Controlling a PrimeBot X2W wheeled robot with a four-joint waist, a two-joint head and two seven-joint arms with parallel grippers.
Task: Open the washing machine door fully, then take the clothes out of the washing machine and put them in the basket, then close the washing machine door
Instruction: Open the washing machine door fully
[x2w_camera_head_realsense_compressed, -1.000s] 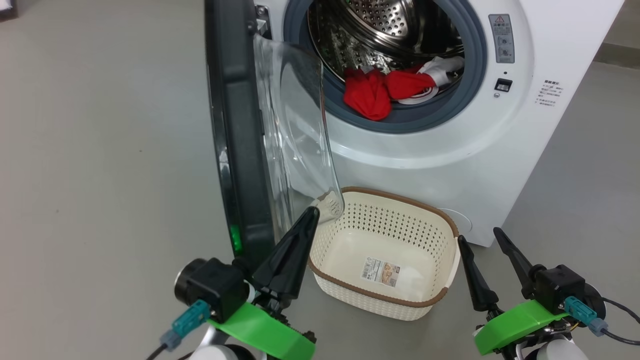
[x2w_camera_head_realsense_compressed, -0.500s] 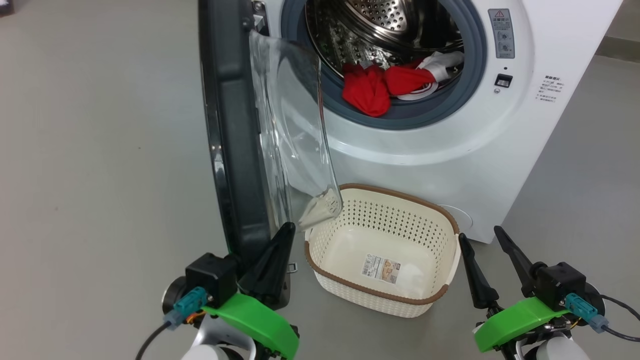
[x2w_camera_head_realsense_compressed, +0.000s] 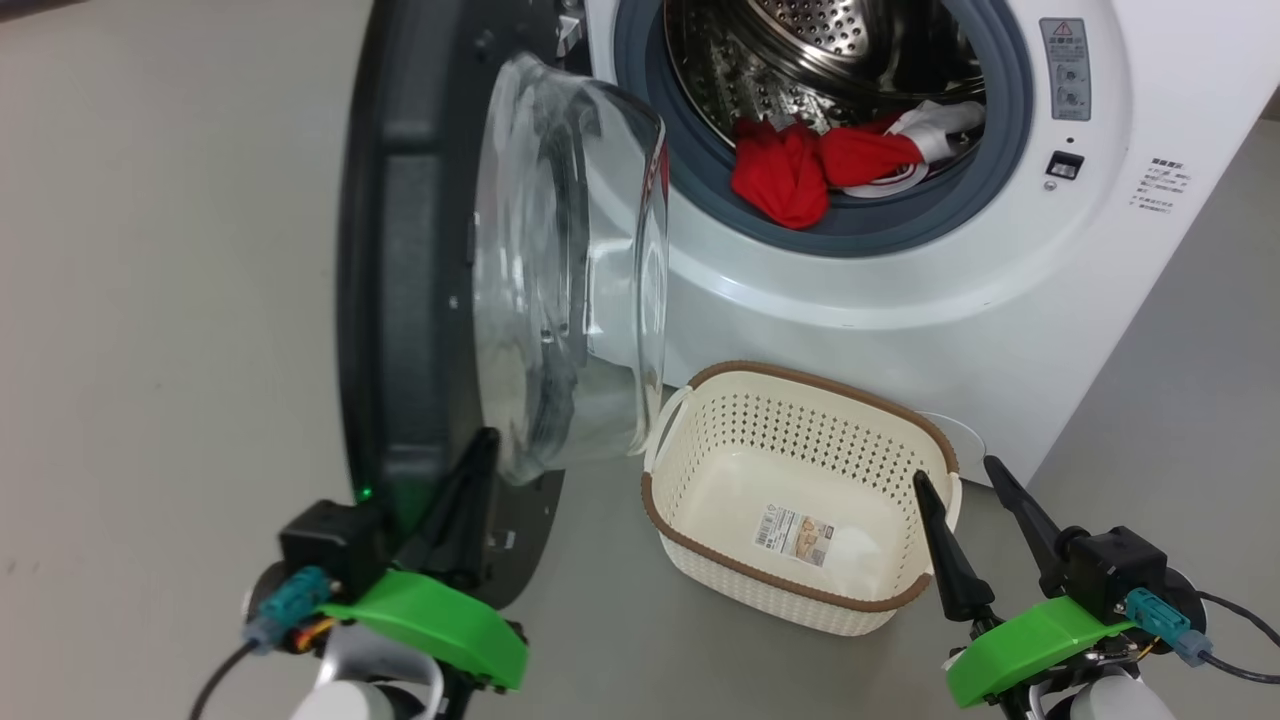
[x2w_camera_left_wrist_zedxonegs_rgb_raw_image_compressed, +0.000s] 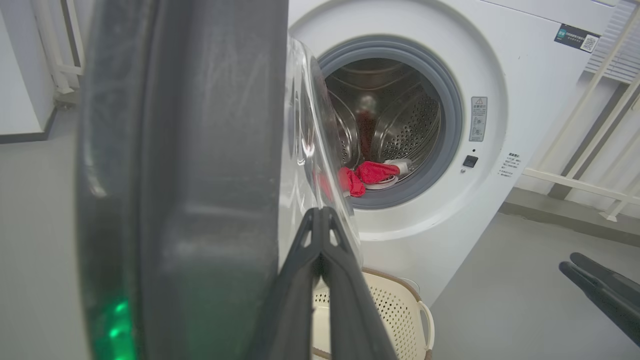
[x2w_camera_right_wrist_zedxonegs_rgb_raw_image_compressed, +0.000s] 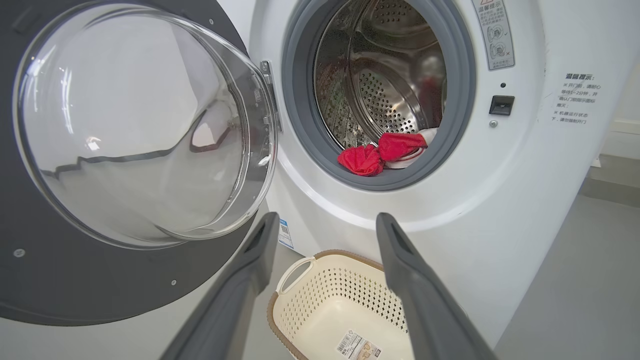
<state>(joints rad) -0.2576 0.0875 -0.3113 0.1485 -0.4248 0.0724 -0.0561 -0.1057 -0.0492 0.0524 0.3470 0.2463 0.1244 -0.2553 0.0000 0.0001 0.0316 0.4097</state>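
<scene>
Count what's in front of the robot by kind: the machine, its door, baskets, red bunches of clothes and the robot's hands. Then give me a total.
Washing machine: 1
Washing machine door: 1
Basket: 1
Red bunches of clothes: 2
Hands: 2, left hand and right hand
Total: 7

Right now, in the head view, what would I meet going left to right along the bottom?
left pincer → basket → right pincer

Smooth grey floor (x2w_camera_head_realsense_compressed: 150, 250), white wall (x2w_camera_left_wrist_zedxonegs_rgb_raw_image_compressed: 17, 75) with dark skirting (x2w_camera_left_wrist_zedxonegs_rgb_raw_image_compressed: 25, 136), white railing (x2w_camera_left_wrist_zedxonegs_rgb_raw_image_compressed: 580, 183), even light
</scene>
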